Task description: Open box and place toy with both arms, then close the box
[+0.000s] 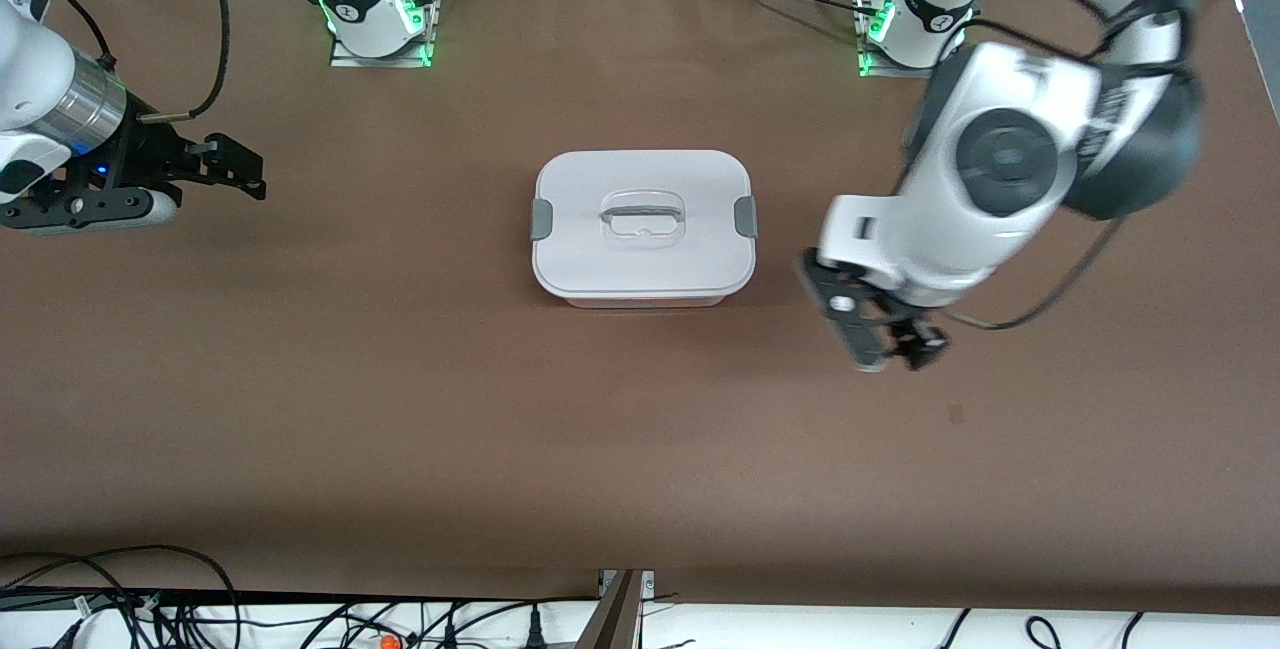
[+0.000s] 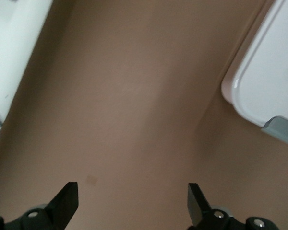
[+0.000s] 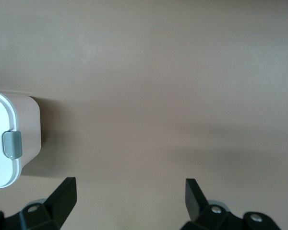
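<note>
The box [image 1: 644, 226] sat upright in the middle of the brown worktop [image 1: 400, 379], its white lid [image 1: 640, 179] on and both grey clips [image 1: 745, 217] at its short ends. Its long axis ran from one arm's end of the worktop toward the other, and the clear handle [image 1: 642, 217] recessed in the lid lay along the same line.

The left hand [image 1: 890, 344] hung over bare worktop just beside the box, toward the left arm's end, fingers [image 2: 66, 201] spread wide apart and holding nothing. The right hand [image 1: 240, 174] waited well apart from the box, over the right arm's end of the worktop, its fingers [image 3: 65, 197] likewise wide and empty.

The toy showed in none of the views.
</note>
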Controlling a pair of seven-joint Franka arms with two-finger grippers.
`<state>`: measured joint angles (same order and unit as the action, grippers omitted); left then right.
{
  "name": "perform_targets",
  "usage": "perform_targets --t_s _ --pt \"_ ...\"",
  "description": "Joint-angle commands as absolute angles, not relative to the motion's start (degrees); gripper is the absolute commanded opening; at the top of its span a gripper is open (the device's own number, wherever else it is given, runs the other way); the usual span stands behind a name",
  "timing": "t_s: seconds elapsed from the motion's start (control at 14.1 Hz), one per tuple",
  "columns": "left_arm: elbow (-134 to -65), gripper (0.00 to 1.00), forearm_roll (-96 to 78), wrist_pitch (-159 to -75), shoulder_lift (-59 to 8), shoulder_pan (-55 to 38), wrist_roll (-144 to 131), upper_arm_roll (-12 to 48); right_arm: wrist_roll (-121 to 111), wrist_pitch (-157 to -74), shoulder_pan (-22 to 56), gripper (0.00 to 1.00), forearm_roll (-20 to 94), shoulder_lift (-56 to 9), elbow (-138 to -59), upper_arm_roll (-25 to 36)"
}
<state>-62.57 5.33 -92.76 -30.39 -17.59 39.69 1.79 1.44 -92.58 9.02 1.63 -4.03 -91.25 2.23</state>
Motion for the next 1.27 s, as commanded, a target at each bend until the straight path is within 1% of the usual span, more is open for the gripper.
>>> perform_targets --t_s 0.0,0.14,0.28,0.49,0.57,0.78,0.85,0.99,1.13,1.2 --pt "-69.34 1.0 6.85 -92.64 -21.9 -11.36 39.73 1.41 2.02 -91.41 8.26 1.0 0.97 -4.48 -89.82 1.41" --pt "-71.62 1.0 6.25 -92.72 -17.95 -6.44 38.94 1.49 2.02 -91.41 8.26 1.0 0.97 -4.48 -89.82 1.41" --pt "-71.98 1.0 6.15 -92.55 -15.92 -3.18 38.94 0.8 2.02 -91.49 8.26 1.0 0.97 -4.48 -89.82 1.41" --pt "-77.24 1.0 0.99 -92.55 -11.53 -2.2 32.21 -4.38 2.02 -91.49 8.26 1.0 0.97 -4.48 -89.82 1.41" --pt "-79.0 1.0 -0.6 -92.55 -10.03 -1.94 27.12 -4.74 2.02 -91.58 8.26 1.0 0.97 -4.48 -89.82 1.41" --pt "-79.28 1.0 -0.79 -87.29 -8.79 -2.28 11.83 -4.48 2.02 -91.41 8.17 1.0 0.97 -4.48 -89.82 1.41" --pt "-79.45 1.0 -0.7 -86.93 -8.35 -2.2 8.65 -4.4 2.02 -91.49 8.17 1.0 0.97 -4.48 -89.82 1.41" --pt "-79.8 1.0 -0.18 -86.66 -7.91 -2.11 8.35 -4.39 2.02 -91.49 8.26 1.0 1.05 -4.48 -89.82 1.41" --pt "-82.16 1.0 0.09 -84.91 -6.95 -2.11 8.35 -4.39 2.02 -91.49 8.26 1.0 0.97 -4.48 -89.82 1.41" --pt "-82.09 1.0 0.09 -84.9 -7.03 -2.28 8.44 -4.39 2.02 -91.49 8.26 1.0 0.97 -4.48 -89.82 1.41"
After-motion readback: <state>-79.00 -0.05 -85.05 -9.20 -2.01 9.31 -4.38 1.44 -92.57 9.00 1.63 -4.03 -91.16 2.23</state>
